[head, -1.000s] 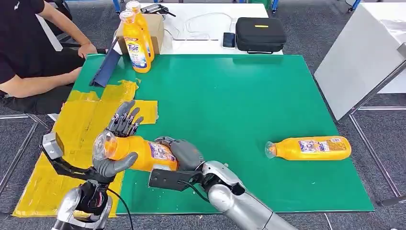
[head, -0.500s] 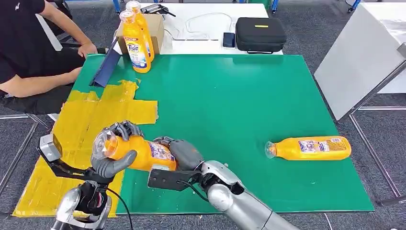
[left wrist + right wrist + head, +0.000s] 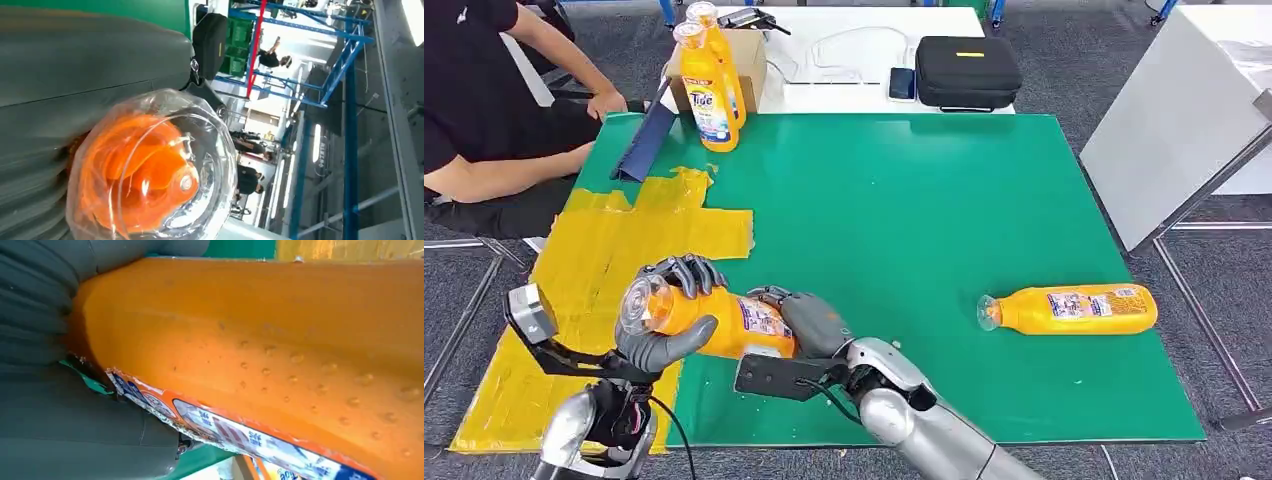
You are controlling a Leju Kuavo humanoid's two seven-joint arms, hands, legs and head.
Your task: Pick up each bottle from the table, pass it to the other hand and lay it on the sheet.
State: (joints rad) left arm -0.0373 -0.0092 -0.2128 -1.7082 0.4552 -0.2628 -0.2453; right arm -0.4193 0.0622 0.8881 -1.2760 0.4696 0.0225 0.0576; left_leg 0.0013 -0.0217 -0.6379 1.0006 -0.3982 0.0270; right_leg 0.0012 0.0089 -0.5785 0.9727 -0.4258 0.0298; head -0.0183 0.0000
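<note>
Nearest, an orange bottle (image 3: 714, 320) is held over the near edge of the green table (image 3: 904, 220), beside the yellow sheet (image 3: 594, 280): the left hand (image 3: 664, 320) grips its clear-capped neck end, fingers curled over it, while the right hand (image 3: 809, 322) holds its base, which the palm hides. Farther right, a second bottle (image 3: 1069, 309) lies on the table. At the far edge two upright bottles (image 3: 709, 85) overlap, and a seated person (image 3: 484, 100) is cut off by the frame.
</note>
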